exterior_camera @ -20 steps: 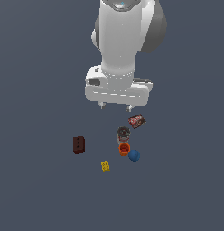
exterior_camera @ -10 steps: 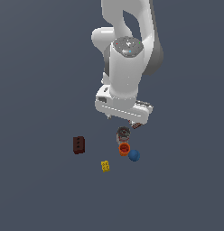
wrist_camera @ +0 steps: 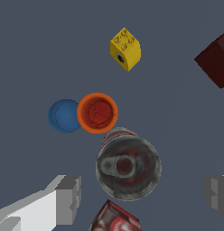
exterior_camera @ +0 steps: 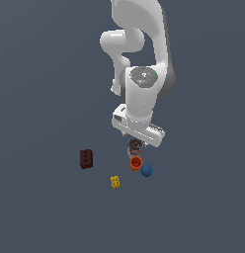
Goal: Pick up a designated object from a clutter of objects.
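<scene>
While the arm is hanging above the clutter, the gripper [wrist_camera: 143,191] is standing wide open and is holding nothing; in the wrist view its two grey fingertips [wrist_camera: 68,193] are showing on either side of the can [wrist_camera: 128,168], well apart from it. The can is standing upright in the middle of the group, with its grey top facing the camera. The orange cup [wrist_camera: 97,113] is sitting just beside it, perhaps touching, and the blue ball [wrist_camera: 63,116] is resting against the cup's other side. The dark-red packet [wrist_camera: 114,219] is lying close on the opposite side of the can. The yellow brick [wrist_camera: 125,48] and the dark brown block [exterior_camera: 86,158] are lying farther off, toward the exterior view's left.

I am judging that the approach step is under way: the fingers are lining up over the can, not yet around it. The next move is asking for a straight descent, keeping the fingertips clear of the cup and the packet, before closing.
</scene>
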`<state>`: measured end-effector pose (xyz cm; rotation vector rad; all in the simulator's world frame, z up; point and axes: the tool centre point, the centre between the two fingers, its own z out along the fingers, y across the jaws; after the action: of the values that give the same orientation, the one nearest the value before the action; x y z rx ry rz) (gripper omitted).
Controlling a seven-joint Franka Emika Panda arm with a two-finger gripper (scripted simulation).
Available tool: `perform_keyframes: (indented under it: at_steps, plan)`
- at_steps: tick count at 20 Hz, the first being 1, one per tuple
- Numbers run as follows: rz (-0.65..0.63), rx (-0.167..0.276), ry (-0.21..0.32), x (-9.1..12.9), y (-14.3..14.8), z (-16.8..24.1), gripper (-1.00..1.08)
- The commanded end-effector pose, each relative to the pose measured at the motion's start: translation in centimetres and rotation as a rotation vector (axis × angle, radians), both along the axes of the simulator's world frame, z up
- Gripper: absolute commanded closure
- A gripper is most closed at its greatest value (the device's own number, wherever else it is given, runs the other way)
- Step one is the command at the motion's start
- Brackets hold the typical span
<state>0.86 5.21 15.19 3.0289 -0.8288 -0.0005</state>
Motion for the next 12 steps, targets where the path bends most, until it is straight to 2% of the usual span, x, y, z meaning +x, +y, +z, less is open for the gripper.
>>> perform_keyframes:
  at_steps: [1, 12]
  plan:
    - [-0.032, 0.0, -0.001, -0.2, 0.3, -1.0, -0.92]
    - [-0.074, 0.001, 0.0, -0.5, 0.7, -2.4, -0.92]
